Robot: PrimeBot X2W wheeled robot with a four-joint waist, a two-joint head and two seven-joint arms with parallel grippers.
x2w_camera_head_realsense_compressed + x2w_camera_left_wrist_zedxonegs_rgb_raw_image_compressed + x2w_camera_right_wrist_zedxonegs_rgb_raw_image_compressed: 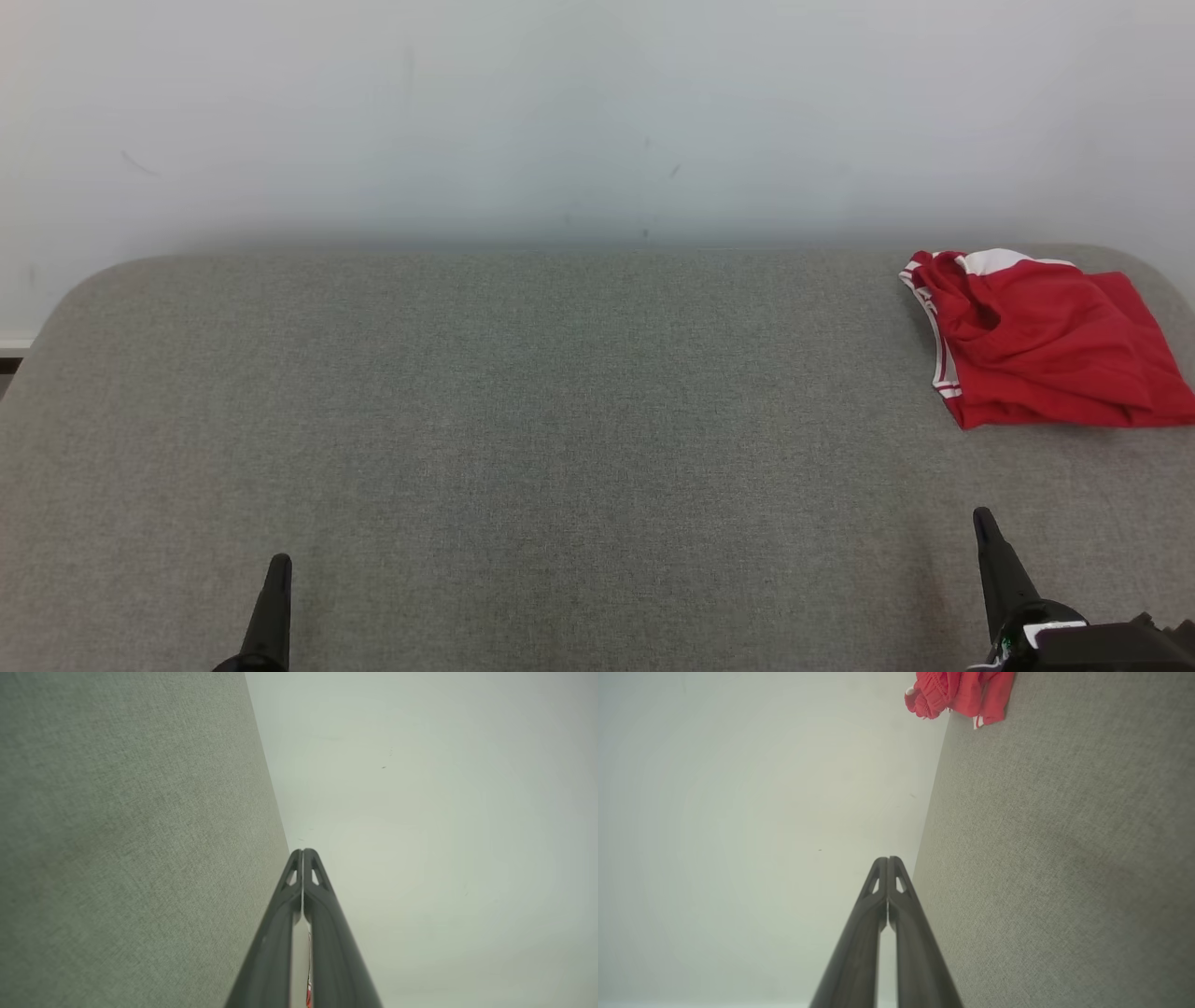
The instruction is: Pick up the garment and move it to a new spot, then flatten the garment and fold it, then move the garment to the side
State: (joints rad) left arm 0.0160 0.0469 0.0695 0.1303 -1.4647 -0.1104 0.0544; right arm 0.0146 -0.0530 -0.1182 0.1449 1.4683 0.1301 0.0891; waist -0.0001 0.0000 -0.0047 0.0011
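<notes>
Grey woven cloth, flecked and slightly coarse, covers the worktop (560, 420). Its two far corners are rounded, and its near edge and right edge are cut off by the head view. Behind it stands a pale matt wall (560, 112) with a few faint scuffs. The garment (1046, 345) lies at the worktop's far right corner. It is red, thin and soft, with narrow white stripes along its left hem and a white band at its far edge. It is bunched in loose folds, so its cut is hard to make out, and its right side is clipped by the frame. The right wrist view catches a ruffled part of it at the top edge. The left gripper (278, 565) rises near the worktop's near edge toward the left corner, and the right gripper (982, 518) rises toward the near right corner, well apart from the garment. Each is seen edge-on as a single dark tapering spike with its base cut off. In the wrist views each pair of fingers (327, 914) is long, dark and matt, with small triangular cut-outs near the tips. Both sets of jaws are pressed together on nothing. Low in the gap between the left fingers shows a thin red sliver (309, 994), too small to identify. Whether either tip touches the cloth cannot be told.
</notes>
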